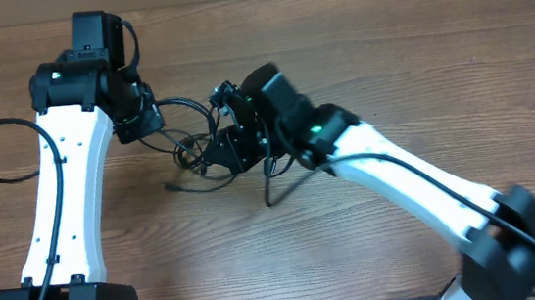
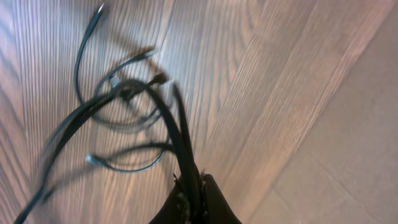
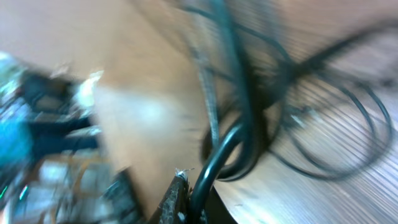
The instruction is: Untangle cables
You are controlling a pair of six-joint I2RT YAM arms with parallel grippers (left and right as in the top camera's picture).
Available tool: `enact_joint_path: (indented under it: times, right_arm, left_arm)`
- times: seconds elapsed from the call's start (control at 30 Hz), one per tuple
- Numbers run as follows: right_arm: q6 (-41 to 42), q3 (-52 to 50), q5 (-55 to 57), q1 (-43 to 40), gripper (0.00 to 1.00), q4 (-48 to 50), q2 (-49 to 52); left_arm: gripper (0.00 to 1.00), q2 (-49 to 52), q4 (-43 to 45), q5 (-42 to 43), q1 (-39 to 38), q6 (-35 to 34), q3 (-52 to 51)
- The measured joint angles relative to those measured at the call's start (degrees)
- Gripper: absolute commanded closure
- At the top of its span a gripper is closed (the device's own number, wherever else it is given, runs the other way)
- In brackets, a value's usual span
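A tangle of thin black cables (image 1: 187, 150) sits just left of centre on the wooden desk (image 1: 386, 50), with strands rising from it. The left tool (image 2: 193, 208), at the tangle's ten o'clock, pinches several strands. The right tool (image 3: 189, 202), at its three o'clock, pinches one strand. Both wrist views are blurred.

The cables (image 1: 182, 156) lie mid-tabletop (image 1: 415, 47); left gripper (image 1: 151, 122) at their ten o'clock; right gripper (image 1: 220, 150) at three o'clock.
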Motion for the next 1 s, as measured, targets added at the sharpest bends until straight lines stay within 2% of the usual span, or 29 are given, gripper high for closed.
enact_joint_path:
  times: [0.17,0.2,0.43,0.53,0.57,0.63,0.73,0.87,0.97,1.0]
  right_arm:
    - [-8.2,0.0,-10.5,-0.1,0.96,2.3,-10.4]
    - [-8.6,0.0,-11.4,-0.1,0.96,2.6,-11.2]
    - [-10.0,0.0,-14.3,-0.7,0.96,5.0,-14.9]
    - [-7.1,0.0,-10.9,-2.3,0.83,4.3,-14.9]
    - [-5.7,0.0,-8.9,-2.8,0.71,3.9,-14.9]
    - [-2.6,0.0,-3.7,-3.5,0.6,2.9,-14.8]
    - [2.5,0.0,4.2,-3.7,0.58,0.3,-14.3]
    - [7.0,0.0,9.5,-5.1,0.53,-3.6,-11.5]
    - [6.7,0.0,8.4,-9.1,0.29,-6.1,-9.0]
    - [5.7,0.0,7.7,-10.3,0.26,-6.3,-8.6]
  left_arm:
    - [0.96,0.0,1.0,-1.1,-0.5,14.9,0.0]
    - [0.96,0.0,1.2,-1.9,-0.5,19.6,0.0]
    - [0.96,0.0,1.4,-1.0,-0.4,39.3,0.0]
    - [0.96,0.0,2.0,1.4,-0.4,45.3,0.0]
    - [0.96,0.0,2.5,1.9,-0.4,46.1,0.0]
    - [0.96,0.0,4.2,3.4,-0.4,47.4,0.0]
    - [0.96,0.0,7.9,7.5,-0.4,50.0,0.0]
    - [0.96,0.0,15.6,15.7,-0.4,59.1,0.0]
    - [0.96,0.0,19.5,21.6,-0.4,68.2,0.0]
    - [0.96,0.0,19.8,22.8,-0.2,70.5,0.0]
